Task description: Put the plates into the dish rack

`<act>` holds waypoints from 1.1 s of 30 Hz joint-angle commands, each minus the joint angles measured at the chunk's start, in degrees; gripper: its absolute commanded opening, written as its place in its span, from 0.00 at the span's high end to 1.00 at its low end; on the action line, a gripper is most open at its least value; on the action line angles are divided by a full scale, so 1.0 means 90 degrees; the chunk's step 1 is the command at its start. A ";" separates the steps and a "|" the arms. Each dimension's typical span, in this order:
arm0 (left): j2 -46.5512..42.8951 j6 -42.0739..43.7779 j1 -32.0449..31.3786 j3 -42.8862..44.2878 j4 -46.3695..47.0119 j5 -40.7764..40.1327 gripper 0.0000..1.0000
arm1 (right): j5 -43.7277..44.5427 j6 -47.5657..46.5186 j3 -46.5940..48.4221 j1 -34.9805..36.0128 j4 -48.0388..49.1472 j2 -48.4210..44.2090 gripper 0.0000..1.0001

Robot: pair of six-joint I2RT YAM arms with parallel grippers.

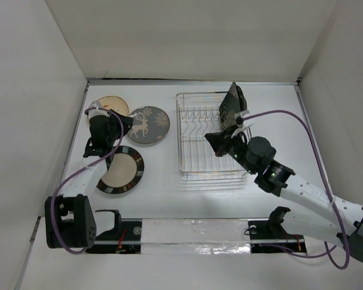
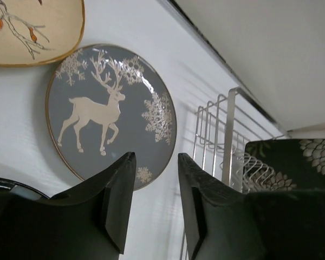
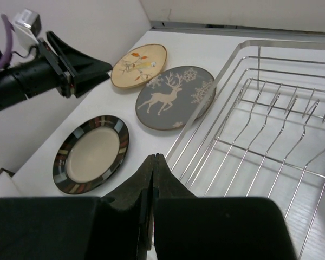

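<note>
The chrome wire dish rack (image 1: 196, 142) stands mid-table. The black square plate with white flowers (image 1: 233, 104) stands upright at its back right. My right gripper (image 1: 212, 139) is shut and empty over the rack's right half, just in front of that plate; its closed tips (image 3: 154, 158) show over the rack's middle. My left gripper (image 1: 127, 124) is open and empty between the tan floral plate (image 1: 114, 104) and the grey deer plate (image 1: 150, 125). One cream-centred dark-rimmed plate (image 1: 121, 171) lies flat in front. The second such plate is out of view.
White walls close in the table on the left, back and right. The left arm's purple cable (image 1: 78, 175) loops beside the cream-centred plate. In the left wrist view the deer plate (image 2: 111, 114), tan plate (image 2: 32, 30) and rack (image 2: 227, 135) lie ahead of the open fingers (image 2: 122, 179).
</note>
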 commanded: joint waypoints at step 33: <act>0.3786 0.1700 0.0623 0.2055 -0.1014 0.0239 0.57 | -0.1392 0.0723 -0.0314 -0.1108 0.0683 -0.0238 0.88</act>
